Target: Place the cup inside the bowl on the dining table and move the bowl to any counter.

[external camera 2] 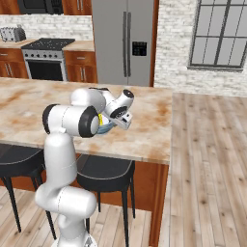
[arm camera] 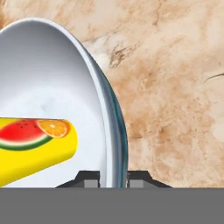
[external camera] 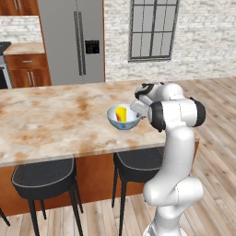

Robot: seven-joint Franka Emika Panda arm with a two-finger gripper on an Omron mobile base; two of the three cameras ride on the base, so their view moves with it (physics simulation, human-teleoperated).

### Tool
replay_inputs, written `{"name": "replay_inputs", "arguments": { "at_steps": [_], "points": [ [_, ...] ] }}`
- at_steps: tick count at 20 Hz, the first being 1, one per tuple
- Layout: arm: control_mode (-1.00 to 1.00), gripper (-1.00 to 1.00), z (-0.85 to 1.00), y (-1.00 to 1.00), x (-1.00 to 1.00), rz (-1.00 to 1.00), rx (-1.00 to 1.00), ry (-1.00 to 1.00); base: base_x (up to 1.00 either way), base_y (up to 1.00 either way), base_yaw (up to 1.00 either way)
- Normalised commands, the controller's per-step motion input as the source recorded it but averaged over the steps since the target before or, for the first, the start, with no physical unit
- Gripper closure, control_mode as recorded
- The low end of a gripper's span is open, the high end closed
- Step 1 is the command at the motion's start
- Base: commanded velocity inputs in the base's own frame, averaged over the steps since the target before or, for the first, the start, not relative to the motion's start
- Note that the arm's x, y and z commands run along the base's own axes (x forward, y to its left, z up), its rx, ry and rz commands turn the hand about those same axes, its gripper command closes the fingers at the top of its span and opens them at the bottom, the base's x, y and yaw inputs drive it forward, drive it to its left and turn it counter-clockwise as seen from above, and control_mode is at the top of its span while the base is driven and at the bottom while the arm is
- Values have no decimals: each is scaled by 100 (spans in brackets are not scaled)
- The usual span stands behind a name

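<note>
Left base view: bowl [external camera: 123, 118] sits on dining table [external camera: 50, 120] near its front edge, w/ cup [external camera: 120, 113] tilted over inside. Gripper [external camera: 138, 110] meets the bowl rim on the arm side, presumably so bowl + cup can move as one load. Stools [external camera: 44, 180] stand under the table edge; fridge [external camera: 76, 41] and a window [external camera: 152, 28] in a brick wall lie beyond.

Right base view: arm hides most of the bowl [external camera 2: 107, 126]; a sliver of it shows just beside the wrist. Stove [external camera 2: 47, 58] and wood cabinets line the far wall; plank floor runs to the right.

Hand view: rim of bowl [arm camera: 114, 131] passes between the fingertips [arm camera: 91, 178], one tip inside, one outside. Fingers are narrow and astride the rim; firm contact can't be confirmed. Cup [arm camera: 35, 146] lies to the inner-finger side, fruit print visible. Marble top [arm camera: 175, 87] lies on the outer-finger side. Judgement: cup step done; bowl not yet moved to a counter.
</note>
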Motion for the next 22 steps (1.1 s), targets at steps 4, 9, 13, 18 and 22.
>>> {"name": "replay_inputs", "arguments": {
  "at_steps": [4, 9, 13, 18, 22],
  "points": [
    [-100, 100, 0, 0, 0, 0, 0, 0, 0, 0, 0],
    [-100, 100, 11, -2, -1, 0, 2, 0, 0, 0, 0],
    [-100, 100, 30, -6, -19, 0, 6, 1, 0, 0, 0],
    [-100, 100, 18, -2, -42, 0, 4, 0, 0, 0, 0],
    [-100, 100, 16, -4, -58, 0, 0, 0, 0, 0, 0]
  ]
}}
